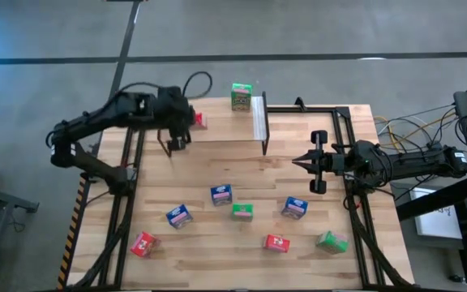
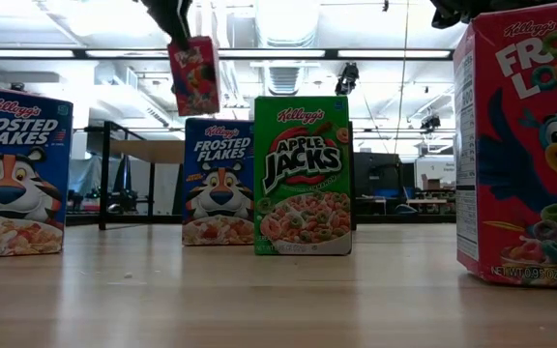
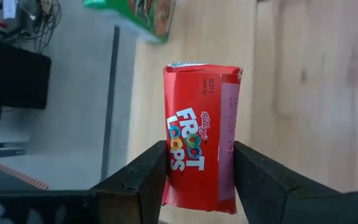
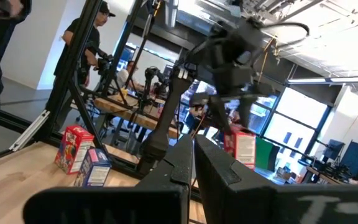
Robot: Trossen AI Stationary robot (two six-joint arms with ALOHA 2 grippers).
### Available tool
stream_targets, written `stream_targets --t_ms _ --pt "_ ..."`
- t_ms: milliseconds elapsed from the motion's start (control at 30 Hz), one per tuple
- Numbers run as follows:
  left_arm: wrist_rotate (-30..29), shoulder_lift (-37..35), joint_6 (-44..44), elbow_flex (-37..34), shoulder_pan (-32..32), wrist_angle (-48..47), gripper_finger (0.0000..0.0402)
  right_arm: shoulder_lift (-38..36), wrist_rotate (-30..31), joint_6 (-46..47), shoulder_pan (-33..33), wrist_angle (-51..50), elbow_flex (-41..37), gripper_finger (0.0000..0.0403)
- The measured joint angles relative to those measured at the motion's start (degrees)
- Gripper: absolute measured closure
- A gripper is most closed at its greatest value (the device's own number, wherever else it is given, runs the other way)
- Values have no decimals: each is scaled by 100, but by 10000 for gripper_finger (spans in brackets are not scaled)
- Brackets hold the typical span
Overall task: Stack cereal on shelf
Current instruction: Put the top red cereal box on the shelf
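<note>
A: We see the left gripper (image 3: 197, 180) clamped on a small red cardboard Froot Loops box (image 3: 201, 146), carried in the air at about eleven o'clock on the table, near the raised light-wood shelf (image 1: 217, 130).

B: Our worry: a tilted release could tip it off the board. One green cardboard box (image 1: 242, 96) stands at twelve o'clock; the right gripper (image 1: 298, 162), fingers shut and empty, waits at three.
</note>
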Motion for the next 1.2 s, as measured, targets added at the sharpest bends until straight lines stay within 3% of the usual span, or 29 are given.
stream_targets --t_ms 367,533,800,1067,1200 --pt "1200 193 1758 -2 2352 115 246 0 0 2 0 4 2 394" --pt "1413 427 2244 89 3019 97 246 0 0 2 0 4 2 394" --pt "1532 824 2647 388 3157 47 246 0 2 63 0 2 2 394" --pt "1718 901 2520 474 3162 -168 248 0 3 45 0 -16 2 394" --pt "2261 901 2491 474 3250 -239 258 0 3 34 0 -17 2 394"
